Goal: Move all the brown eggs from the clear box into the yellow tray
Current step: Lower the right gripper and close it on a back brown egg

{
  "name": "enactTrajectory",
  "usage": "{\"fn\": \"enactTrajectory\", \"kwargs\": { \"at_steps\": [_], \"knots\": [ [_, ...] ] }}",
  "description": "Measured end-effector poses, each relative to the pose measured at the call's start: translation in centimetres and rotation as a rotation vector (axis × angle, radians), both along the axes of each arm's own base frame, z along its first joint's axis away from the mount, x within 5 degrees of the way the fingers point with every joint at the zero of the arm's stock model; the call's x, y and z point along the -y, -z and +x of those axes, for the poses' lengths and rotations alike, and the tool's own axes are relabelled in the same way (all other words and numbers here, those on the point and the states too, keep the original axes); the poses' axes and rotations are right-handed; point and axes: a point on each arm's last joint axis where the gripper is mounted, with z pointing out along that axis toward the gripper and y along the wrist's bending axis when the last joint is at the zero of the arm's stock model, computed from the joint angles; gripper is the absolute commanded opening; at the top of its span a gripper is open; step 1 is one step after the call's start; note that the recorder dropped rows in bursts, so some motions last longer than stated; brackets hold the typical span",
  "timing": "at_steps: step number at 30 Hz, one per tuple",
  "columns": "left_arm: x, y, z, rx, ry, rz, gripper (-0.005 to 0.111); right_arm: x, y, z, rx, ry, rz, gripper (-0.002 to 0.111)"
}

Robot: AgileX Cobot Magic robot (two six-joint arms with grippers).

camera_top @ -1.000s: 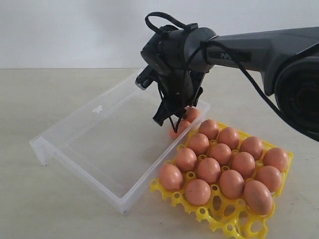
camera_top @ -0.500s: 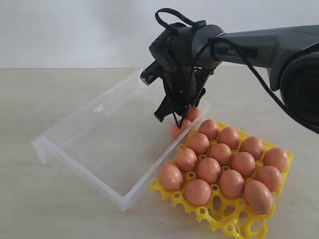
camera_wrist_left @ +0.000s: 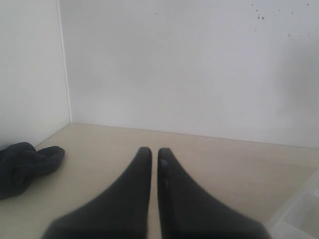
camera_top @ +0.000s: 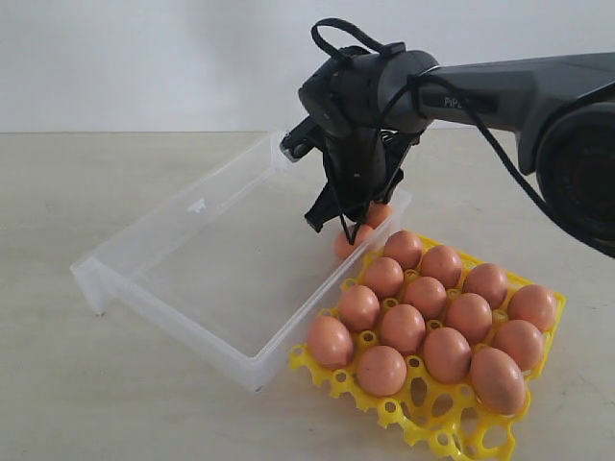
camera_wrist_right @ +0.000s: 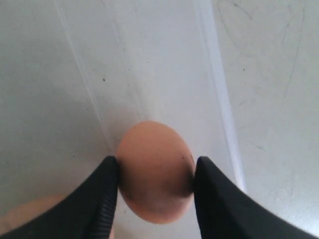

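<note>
My right gripper (camera_wrist_right: 155,173) is shut on a brown egg (camera_wrist_right: 154,149) over the floor of the clear box (camera_wrist_right: 75,89). A second egg (camera_wrist_right: 30,215) shows blurred beside one finger. In the exterior view that gripper (camera_top: 336,226) hangs at the far right corner of the clear box (camera_top: 192,279), with two brown eggs (camera_top: 349,246) showing around its fingers. The yellow tray (camera_top: 452,439) lies right of the box, and several eggs (camera_top: 404,327) fill its cups. My left gripper (camera_wrist_left: 151,152) is shut and empty, high over bare table, away from the eggs.
A dark cloth (camera_wrist_left: 25,167) lies on the table near the wall, beside my left gripper. A corner of the clear box (camera_wrist_left: 299,214) shows at the edge of the left wrist view. The right arm (camera_top: 500,91) stretches over the tray.
My right gripper has shifted right and slightly down while staying shut on the egg. The clear box has slid to the right with it. The tray's eggs have not moved.
</note>
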Motion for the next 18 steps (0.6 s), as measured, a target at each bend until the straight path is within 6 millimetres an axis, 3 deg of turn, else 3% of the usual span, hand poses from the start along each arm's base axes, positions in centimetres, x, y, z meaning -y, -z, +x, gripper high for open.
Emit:
{"fn": "enactTrajectory", "kwargs": {
  "at_steps": [8,10,14,18],
  "knots": [
    [0.00,0.00,0.00,0.000,0.000,0.000,0.004,0.01,0.47,0.14,-0.005,-0.011,-0.014,0.036],
    [0.00,0.00,0.00,0.000,0.000,0.000,0.004,0.04,0.45,0.16,-0.015,-0.030,-0.014,0.028],
    [0.00,0.00,0.00,0.000,0.000,0.000,0.004,0.21,0.44,0.22,-0.024,-0.035,-0.007,-0.001],
    [0.00,0.00,0.00,0.000,0.000,0.000,0.004,0.20,0.41,0.23,-0.022,-0.025,-0.003,0.000]
  ]
}}
